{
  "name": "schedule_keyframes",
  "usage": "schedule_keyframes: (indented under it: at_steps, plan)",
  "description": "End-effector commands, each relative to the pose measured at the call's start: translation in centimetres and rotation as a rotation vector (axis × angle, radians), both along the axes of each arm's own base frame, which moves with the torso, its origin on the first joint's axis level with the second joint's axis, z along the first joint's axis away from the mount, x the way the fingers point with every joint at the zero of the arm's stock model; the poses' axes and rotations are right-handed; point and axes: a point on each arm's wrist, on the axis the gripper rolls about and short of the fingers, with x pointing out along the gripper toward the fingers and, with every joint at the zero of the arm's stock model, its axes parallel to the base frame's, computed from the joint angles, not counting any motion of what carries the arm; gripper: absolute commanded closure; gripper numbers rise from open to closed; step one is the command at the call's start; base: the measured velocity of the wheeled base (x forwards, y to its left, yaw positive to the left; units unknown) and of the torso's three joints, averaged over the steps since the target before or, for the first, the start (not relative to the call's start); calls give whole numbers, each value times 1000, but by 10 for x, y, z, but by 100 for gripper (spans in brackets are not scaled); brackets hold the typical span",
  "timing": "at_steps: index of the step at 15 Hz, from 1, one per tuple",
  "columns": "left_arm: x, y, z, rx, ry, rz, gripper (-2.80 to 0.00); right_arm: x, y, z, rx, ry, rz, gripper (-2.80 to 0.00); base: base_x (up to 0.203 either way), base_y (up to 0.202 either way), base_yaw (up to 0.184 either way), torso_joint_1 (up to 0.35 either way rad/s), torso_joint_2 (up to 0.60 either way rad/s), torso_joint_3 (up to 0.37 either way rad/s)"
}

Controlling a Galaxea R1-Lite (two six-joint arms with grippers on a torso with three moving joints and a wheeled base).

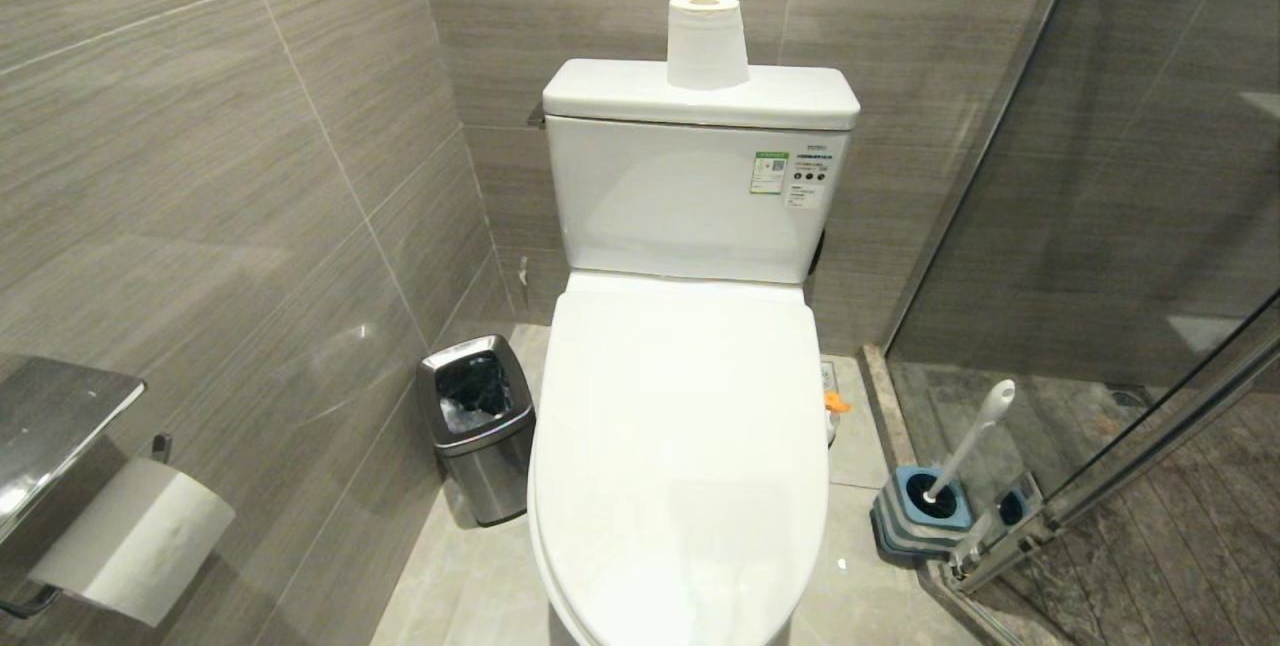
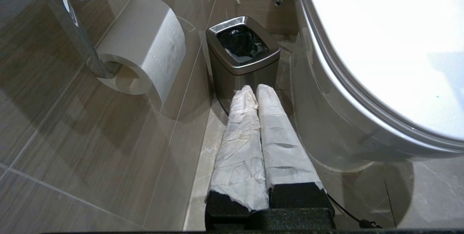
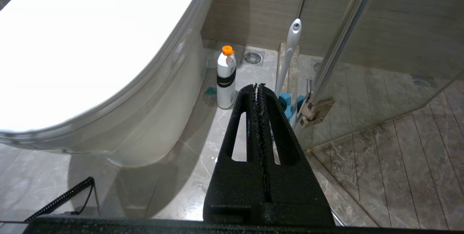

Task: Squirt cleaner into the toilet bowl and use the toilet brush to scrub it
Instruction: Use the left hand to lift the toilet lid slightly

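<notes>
The toilet bowl (image 1: 560,486) has its white lid (image 1: 680,446) shut, so its inside is hidden. To its right the toilet brush (image 1: 972,444) (image 3: 291,51) leans in a blue-and-grey holder (image 1: 905,526); its head is hidden. A white bottle of cleaner with an orange cap (image 3: 226,78) stands on the floor between toilet and brush; only its cap (image 1: 836,402) shows in the head view. Neither arm shows in the head view. My left gripper (image 2: 253,88), its fingers wrapped in white, hangs shut and empty left of the bowl. My right gripper (image 3: 258,85) hangs shut and empty right of it.
A square steel bin (image 1: 478,426) (image 2: 241,53) stands left of the toilet. A paper roll (image 2: 145,45) hangs on the left wall, and another (image 1: 707,41) sits on the cistern. A glass shower door (image 1: 1150,276) and its hinge (image 3: 315,109) close off the right.
</notes>
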Motion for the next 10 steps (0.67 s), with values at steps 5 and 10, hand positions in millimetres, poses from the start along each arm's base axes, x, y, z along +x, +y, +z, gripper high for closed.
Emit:
schedule_keyframes:
  at_steps: [5, 10]
  plan:
    - [0, 0, 0, 0, 5, 1, 0, 0, 0, 0, 0, 1, 0, 0, 0, 0, 0, 0, 0, 0]
    - [0, 0, 1, 5, -8, -4, 0, 0, 0, 0, 0, 1, 0, 0, 0, 0, 0, 0, 0, 0]
